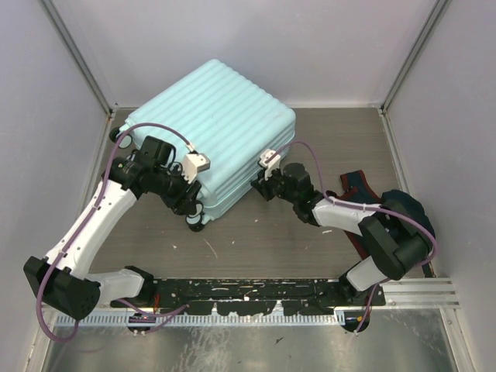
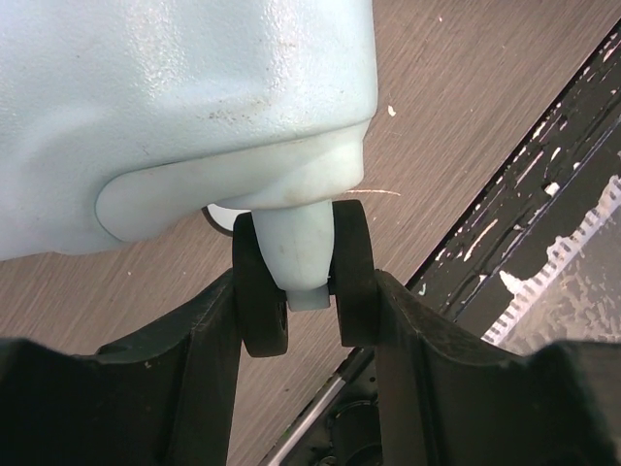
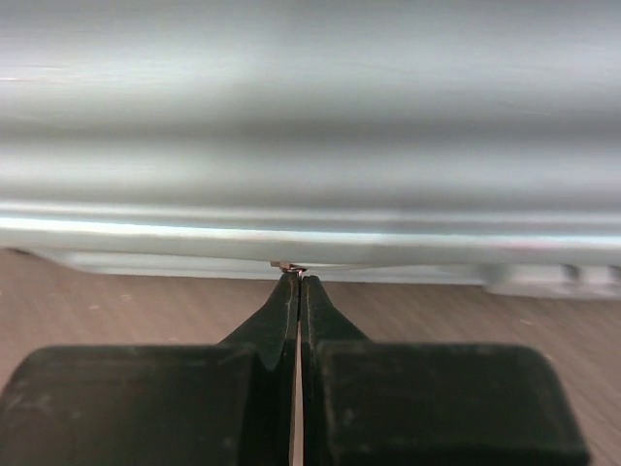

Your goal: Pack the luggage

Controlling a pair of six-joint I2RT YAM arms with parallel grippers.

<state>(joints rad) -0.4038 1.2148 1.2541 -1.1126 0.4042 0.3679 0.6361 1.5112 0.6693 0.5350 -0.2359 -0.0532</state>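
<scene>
At a corner of the luggage (image 1: 221, 128) — left gripper (image 2: 306, 311) clamps a wheel (image 2: 354, 262), right gripper (image 3: 296, 283) pressed closed; the wheel could swivel, slipping free.

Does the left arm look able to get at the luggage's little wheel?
Yes, it seems so: the left fingers press both sides of the wheel at the luggage's corner, nothing blocking.

Open table (image 1: 256, 248) nearside of luggage (image 1: 221, 124)
</scene>
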